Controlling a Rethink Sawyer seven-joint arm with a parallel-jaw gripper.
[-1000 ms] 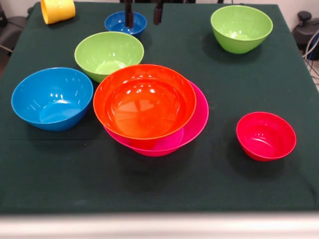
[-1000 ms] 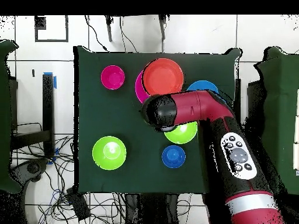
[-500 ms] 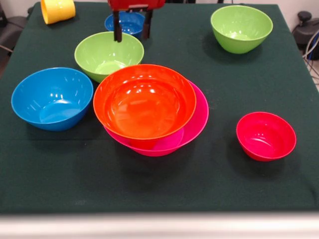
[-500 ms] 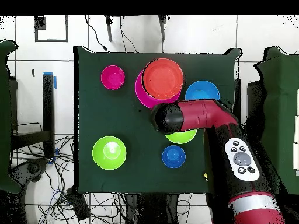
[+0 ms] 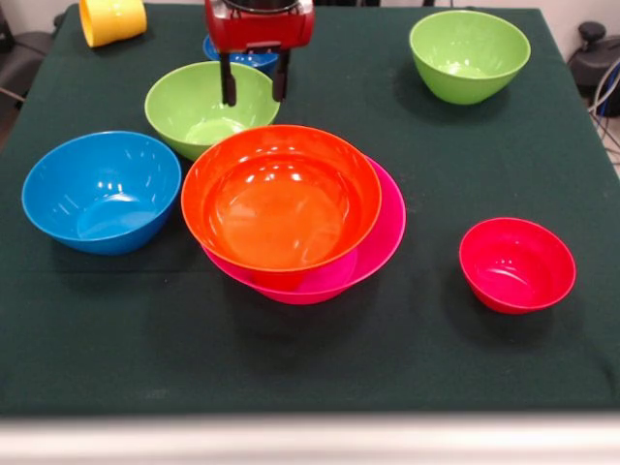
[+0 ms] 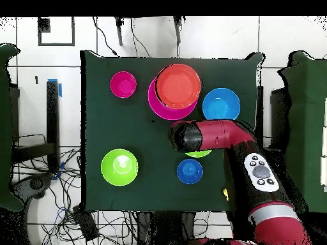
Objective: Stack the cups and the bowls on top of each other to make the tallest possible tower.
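My gripper (image 5: 254, 94) is open and empty. Its fingers hang over the far right rim of the nearer lime green bowl (image 5: 208, 107). In the overhead view my arm (image 6: 214, 135) covers most of that bowl (image 6: 199, 153). The orange bowl (image 5: 281, 199) sits inside the wide pink bowl (image 5: 386, 225), just in front of the gripper. The light blue bowl (image 5: 102, 191), the small red bowl (image 5: 516, 263), the second lime green bowl (image 5: 469, 55) and the yellow cup (image 5: 111, 19) on its side stand apart. The small dark blue bowl (image 6: 190, 171) is partly hidden behind the gripper. No red or orange cup shows.
The dark green table (image 5: 310, 358) ends at a pale front edge. In the overhead view cables lie on the tiled floor (image 6: 51, 191) round the table, and dark furniture stands at both sides.
The gripper has moved slightly left and away from the camera and come lower, to the nearer lime green bowl's rim. The bowls have not moved.
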